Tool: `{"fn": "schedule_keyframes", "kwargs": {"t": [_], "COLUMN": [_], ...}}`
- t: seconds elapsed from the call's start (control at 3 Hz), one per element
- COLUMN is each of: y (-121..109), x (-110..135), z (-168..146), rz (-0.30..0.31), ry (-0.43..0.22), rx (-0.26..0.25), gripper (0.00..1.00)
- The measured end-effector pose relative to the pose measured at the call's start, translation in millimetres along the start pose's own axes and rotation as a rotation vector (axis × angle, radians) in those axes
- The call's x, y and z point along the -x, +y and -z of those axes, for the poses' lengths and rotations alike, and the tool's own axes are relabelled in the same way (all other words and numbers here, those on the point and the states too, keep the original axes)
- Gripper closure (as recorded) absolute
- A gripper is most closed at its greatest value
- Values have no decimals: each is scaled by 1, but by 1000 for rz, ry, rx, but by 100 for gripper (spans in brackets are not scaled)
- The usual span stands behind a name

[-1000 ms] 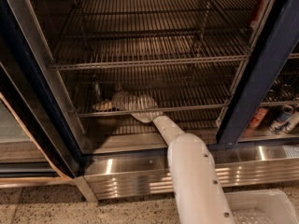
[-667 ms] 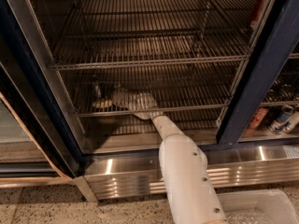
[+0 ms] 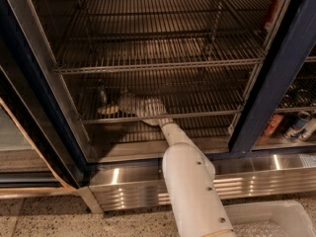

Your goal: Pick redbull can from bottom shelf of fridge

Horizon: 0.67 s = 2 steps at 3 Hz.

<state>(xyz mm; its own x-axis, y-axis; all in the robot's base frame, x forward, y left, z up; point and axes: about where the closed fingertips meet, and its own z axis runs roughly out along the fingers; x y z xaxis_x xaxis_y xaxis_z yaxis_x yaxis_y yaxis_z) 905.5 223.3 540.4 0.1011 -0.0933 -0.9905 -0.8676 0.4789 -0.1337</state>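
The fridge [image 3: 276, 78] stands open, with a dark navy frame and chrome wire racks. The redbull can [image 3: 102, 94] stands upright at the left of the bottom shelf [image 3: 207, 113], dim in the shadow. My white arm reaches in from the lower right under the lowest wire rack's front rail. My gripper [image 3: 117, 105] is at shelf height, right beside the can on its right. I cannot tell whether it touches the can.
The upper wire racks [image 3: 163, 63] hang close above the arm. The ribbed stainless base panel [image 3: 256, 179] runs below the opening. Behind the right door are a blue-silver can [image 3: 300, 125] and a red-orange one [image 3: 270, 125]. A white bin [image 3: 276, 218] sits on the floor at the lower right.
My arm has swung a little to the left, and the gripper has moved in closer to the can. The can has not moved.
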Motion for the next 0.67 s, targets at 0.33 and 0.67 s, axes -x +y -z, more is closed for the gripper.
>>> {"fn": "schedule_keyframes", "kwargs": {"t": [0.33, 0.67], "y": [1, 1], "x": [-2, -2], "z": [-1, -4], "rz": [-25, -37], "ry": [-13, -21], "rx": [17, 33], "gripper": [0, 19]}}
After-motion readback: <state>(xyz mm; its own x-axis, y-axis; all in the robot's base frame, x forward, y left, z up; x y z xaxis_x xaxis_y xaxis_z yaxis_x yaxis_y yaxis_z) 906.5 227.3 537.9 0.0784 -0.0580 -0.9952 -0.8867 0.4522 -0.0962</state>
